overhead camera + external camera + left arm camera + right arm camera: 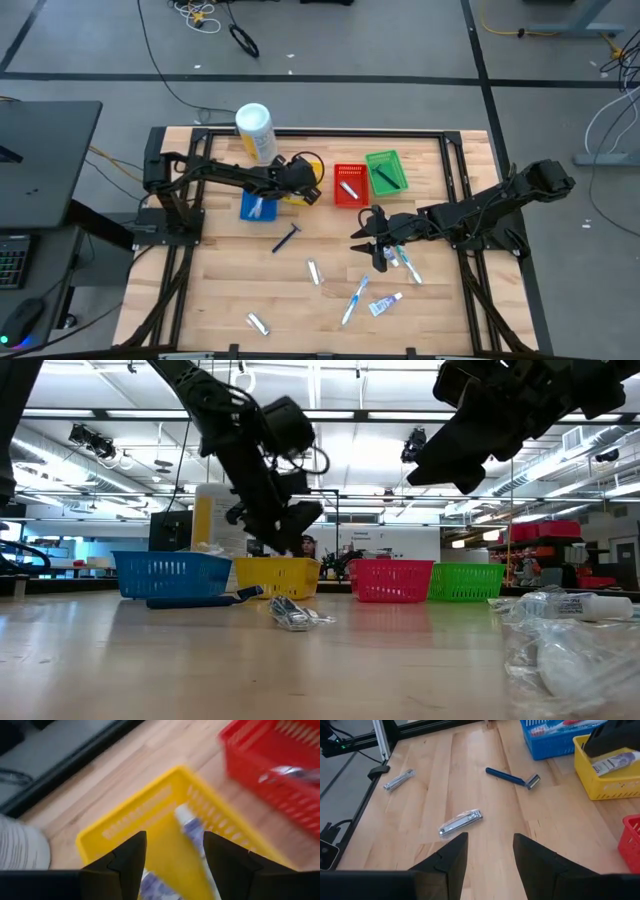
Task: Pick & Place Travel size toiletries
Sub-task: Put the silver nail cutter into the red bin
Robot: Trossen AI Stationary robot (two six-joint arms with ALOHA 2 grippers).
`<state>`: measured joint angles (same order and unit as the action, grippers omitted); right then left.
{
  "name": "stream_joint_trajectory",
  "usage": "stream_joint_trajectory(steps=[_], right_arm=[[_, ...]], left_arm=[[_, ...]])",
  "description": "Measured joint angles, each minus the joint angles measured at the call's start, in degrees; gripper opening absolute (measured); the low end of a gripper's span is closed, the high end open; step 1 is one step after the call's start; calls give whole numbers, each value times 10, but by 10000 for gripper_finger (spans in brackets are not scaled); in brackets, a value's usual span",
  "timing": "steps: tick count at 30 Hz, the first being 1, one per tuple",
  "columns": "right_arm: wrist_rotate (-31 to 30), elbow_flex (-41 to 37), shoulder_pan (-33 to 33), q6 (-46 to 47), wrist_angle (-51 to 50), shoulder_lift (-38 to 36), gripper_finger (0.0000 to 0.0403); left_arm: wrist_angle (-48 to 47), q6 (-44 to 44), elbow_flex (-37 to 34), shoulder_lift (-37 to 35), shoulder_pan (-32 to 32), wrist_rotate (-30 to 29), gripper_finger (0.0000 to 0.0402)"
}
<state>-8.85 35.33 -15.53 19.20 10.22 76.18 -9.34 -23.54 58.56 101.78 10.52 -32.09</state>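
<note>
My left gripper (300, 186) hovers open over the yellow basket (130, 827). A white-and-blue toothpaste tube (192, 827) lies in that basket beyond the fingertips, and a second tube (155, 887) lies below the fingers. My right gripper (366, 233) stands open above the table's middle, with nothing between its fingers (490, 837). Loose on the table are a blue razor (287, 238), two metal nail clippers (313, 271) (258, 323), a blue toothbrush (355, 300), a toothpaste tube (385, 303) and wrapped items (402, 262) by the right gripper.
A blue basket (258, 207), a red basket (349, 186) and a green basket (386, 170) stand in a row with the yellow one at the table's far side. A white-and-yellow canister (254, 130) stands behind them at the far left. Bare wood lies at the near left.
</note>
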Motion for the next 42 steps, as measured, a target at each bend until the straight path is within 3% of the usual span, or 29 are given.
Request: stream_joint_trajectory(steps=[12, 22, 30, 42], right_arm=[[1, 0, -20, -35, -37, 0, 173], [-2, 0, -44, 14, -37, 10, 216], [-62, 0, -75, 34, -25, 37, 218], [-81, 0, -61, 29, -27, 34, 218]], left_arm=[[1, 92, 35, -50, -94, -14, 199], [58, 7, 34, -61, -255, -11, 198], [76, 128, 34, -61, -340, 9, 199], [54, 89, 34, -60, -342, 144, 199]])
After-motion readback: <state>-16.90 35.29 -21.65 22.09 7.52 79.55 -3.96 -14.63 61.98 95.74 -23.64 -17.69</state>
